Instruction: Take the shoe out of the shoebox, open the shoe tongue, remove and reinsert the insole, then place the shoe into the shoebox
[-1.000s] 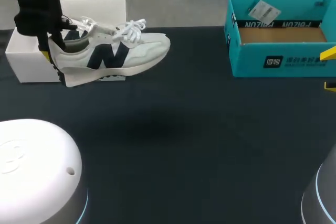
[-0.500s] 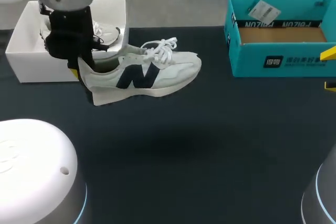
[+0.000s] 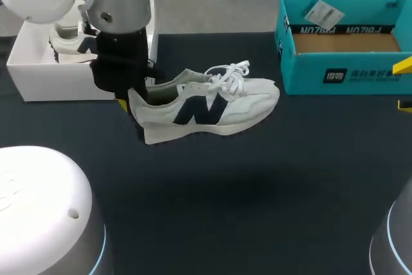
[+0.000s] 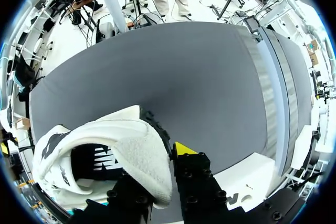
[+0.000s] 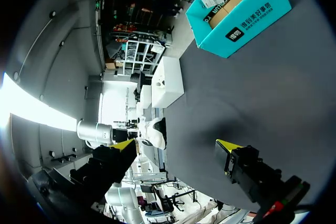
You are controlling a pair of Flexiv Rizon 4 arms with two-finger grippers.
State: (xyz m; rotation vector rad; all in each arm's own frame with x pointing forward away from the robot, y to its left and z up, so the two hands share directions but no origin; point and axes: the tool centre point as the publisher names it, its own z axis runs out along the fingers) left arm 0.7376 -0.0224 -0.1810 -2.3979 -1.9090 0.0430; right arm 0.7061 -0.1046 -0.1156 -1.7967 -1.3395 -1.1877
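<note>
- Spanning the workspace: dark cloth-covered table (image 3: 257, 223).
- Open teal cardboard box (image 3: 347, 75), far right.
- Open white rectangular shoebox (image 3: 45, 82), far left; second white sneaker (image 3: 64, 40) inside.
- White sneaker with navy side logo (image 3: 212, 104), held clear of table between the boxes, toe towards teal box.
- Left gripper (image 4: 157, 166) pinches its heel.
- Right gripper (image 5: 178, 150) spread wide, holding nothing.

shoe (image 3: 212, 104) — dk side logo | teal box (image 3: 347, 76) — wht print + paper tag (image 3: 320, 12)
</note>
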